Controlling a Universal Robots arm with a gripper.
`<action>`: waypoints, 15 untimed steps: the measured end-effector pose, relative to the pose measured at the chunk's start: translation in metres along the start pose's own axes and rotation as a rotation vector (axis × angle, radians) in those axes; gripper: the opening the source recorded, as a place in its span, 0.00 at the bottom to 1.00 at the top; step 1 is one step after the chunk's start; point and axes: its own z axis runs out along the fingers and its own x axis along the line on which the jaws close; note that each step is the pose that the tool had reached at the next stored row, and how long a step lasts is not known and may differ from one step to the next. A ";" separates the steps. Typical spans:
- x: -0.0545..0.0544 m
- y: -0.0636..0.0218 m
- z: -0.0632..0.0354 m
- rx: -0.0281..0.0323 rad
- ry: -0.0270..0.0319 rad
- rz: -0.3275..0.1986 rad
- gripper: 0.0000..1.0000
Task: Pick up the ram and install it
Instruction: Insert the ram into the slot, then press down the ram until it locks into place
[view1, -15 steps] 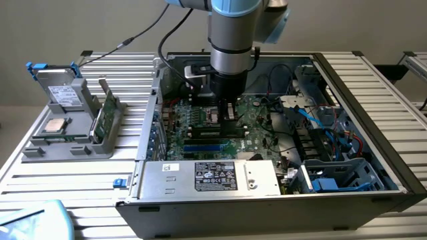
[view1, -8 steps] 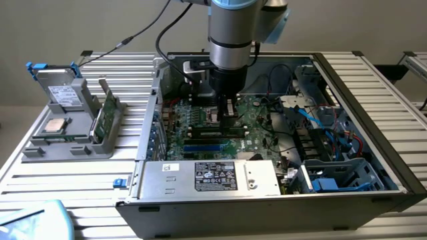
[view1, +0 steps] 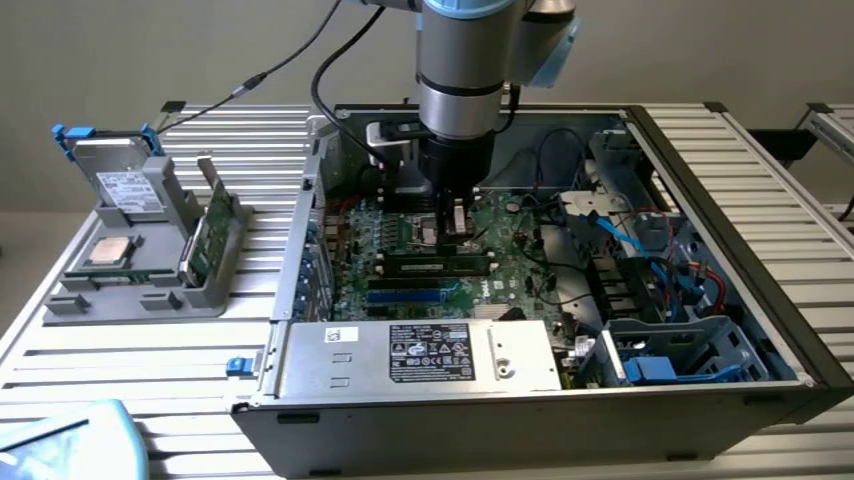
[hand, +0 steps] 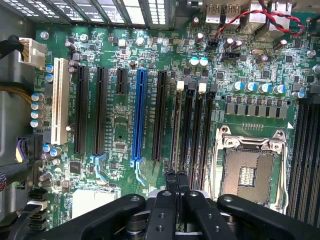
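Note:
My gripper hangs inside the open computer case, low over the green motherboard, between the processor socket and the memory slots. Its two black fingers are pressed together, shut, with nothing visible between them. The tips sit over the near end of the outermost slot. A ram stick with a green label lies seated along the slots just in front of the gripper. In the wrist view it appears as a thin brownish edge running away from the fingertips.
A grey holder on the exterior view's left carries a hard drive, a silver processor and upright green boards. The power supply, blue cables and a drive cage crowd the case.

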 end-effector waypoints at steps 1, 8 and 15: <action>0.000 0.0000 0.0000 -0.0001 0.0000 0.000 0.11; 0.000 0.0000 0.0000 0.0000 0.0000 0.000 0.11; 0.000 0.0000 0.0000 0.0000 0.0000 0.000 0.11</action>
